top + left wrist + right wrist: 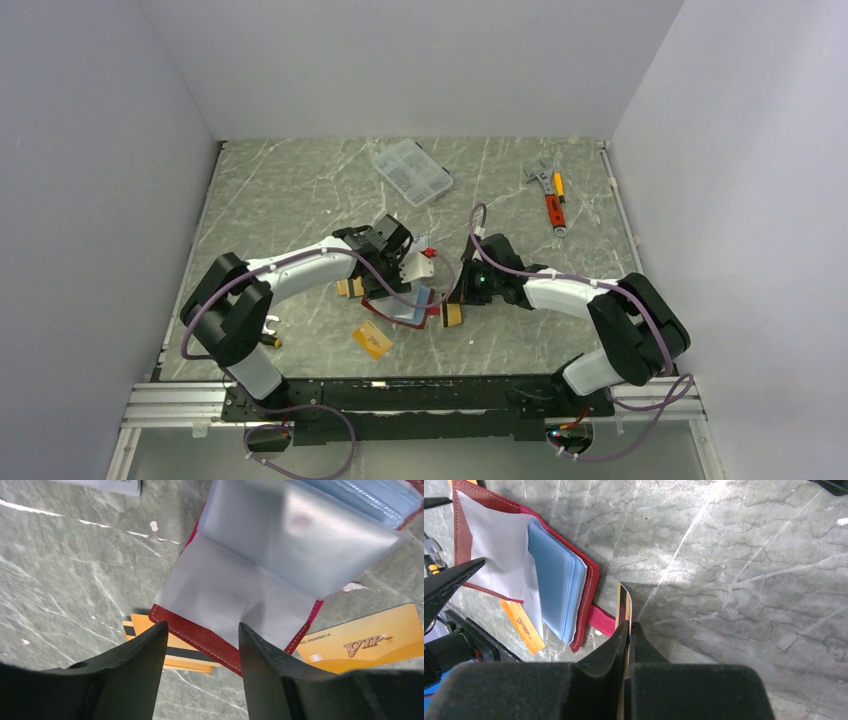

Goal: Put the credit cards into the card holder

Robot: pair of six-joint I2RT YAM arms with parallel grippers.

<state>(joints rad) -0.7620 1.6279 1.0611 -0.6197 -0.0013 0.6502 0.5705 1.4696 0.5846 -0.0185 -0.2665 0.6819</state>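
**Overhead and wrist feeds, read left to right.** I see the left gripper (397, 243) above the marbled grey-green table (290, 190), jaws roughly half parted and gripping nothing. On its wrist feed the black fingers (135, 675) stand either side of the near edge of the card holder (200, 636). The holder is a red leather-like folding wallet, lying open with its pale blue sleeves up.

- **9 o'clock of the holder:** an orange-gold striped card (175, 656) pokes out from under it.
- **7 o'clock:** a loose orange-gold card (372, 340) lies flat, apart from it.
- **3 o'clock:** the right gripper (628, 626) is clamped tight on a gold black-striped card (623, 600), held on edge beside the holder's red snap tab (601, 620).
- **12 o'clock:** a clear plastic organiser box (411, 172).
- **Toward 2 o'clock:** a grey wrench (540, 175).
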